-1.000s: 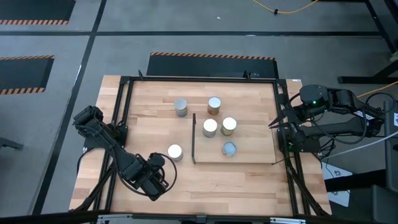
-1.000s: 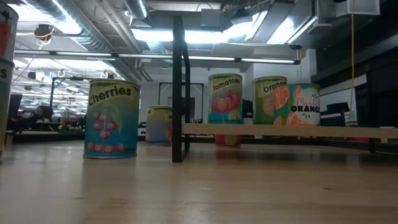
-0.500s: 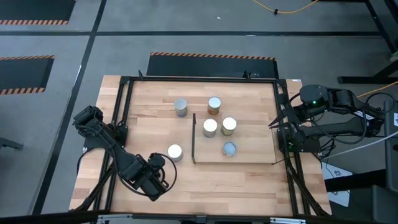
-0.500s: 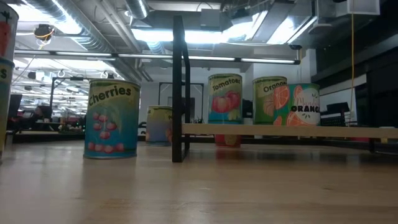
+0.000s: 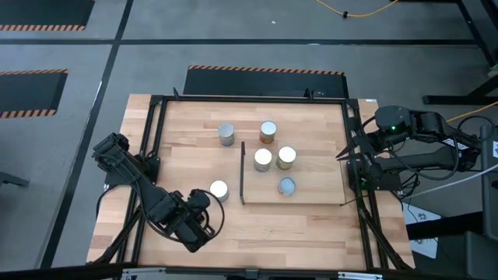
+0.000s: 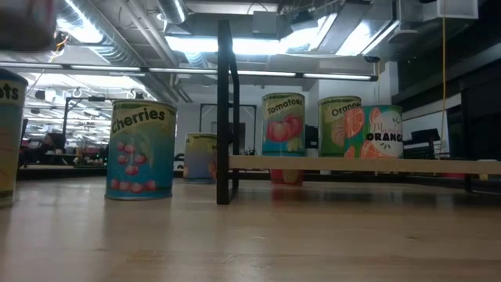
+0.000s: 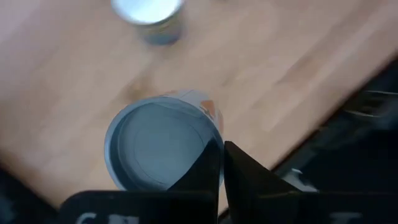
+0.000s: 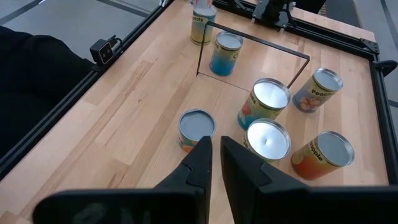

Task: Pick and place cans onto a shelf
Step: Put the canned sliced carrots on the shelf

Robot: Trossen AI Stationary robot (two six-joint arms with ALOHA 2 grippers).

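Observation:
A can with a pale-blue top and orange side (image 7: 155, 146) hangs from my left gripper over the table's near left part, hidden under my left arm in the high view and at the top left of the low view (image 6: 9, 137). My left gripper (image 7: 221, 155) (image 5: 191, 223) is shut over this can's rim. Three cans (image 5: 263, 159) (image 5: 286, 157) (image 5: 287, 186) stand on the shelf (image 5: 319, 183). Four more (image 5: 219, 190) (image 5: 226, 134) (image 5: 268, 131) stand on the table. My right gripper (image 8: 216, 146) (image 5: 341, 154) waits at the right edge, its fingers a slit apart and holding nothing. My left gripper's shut fingers (image 7: 239, 171) point down over the near rim (image 7: 208, 134) of the pale-blue-topped can, which is held up in the air above another can. They hold the rim.
The shelf's thin dark upright panel (image 5: 242, 173) (image 6: 225, 110) stands along its left edge, between the white-topped can and the shelf cans. A black metal frame (image 5: 249, 99) runs round the tabletop. Bare wood lies along the near edge (image 5: 296, 233).
In the low view the can at the left edge shows farther into the picture than before, and a blurred shape moves above it. My left arm has shifted slightly in the high view.

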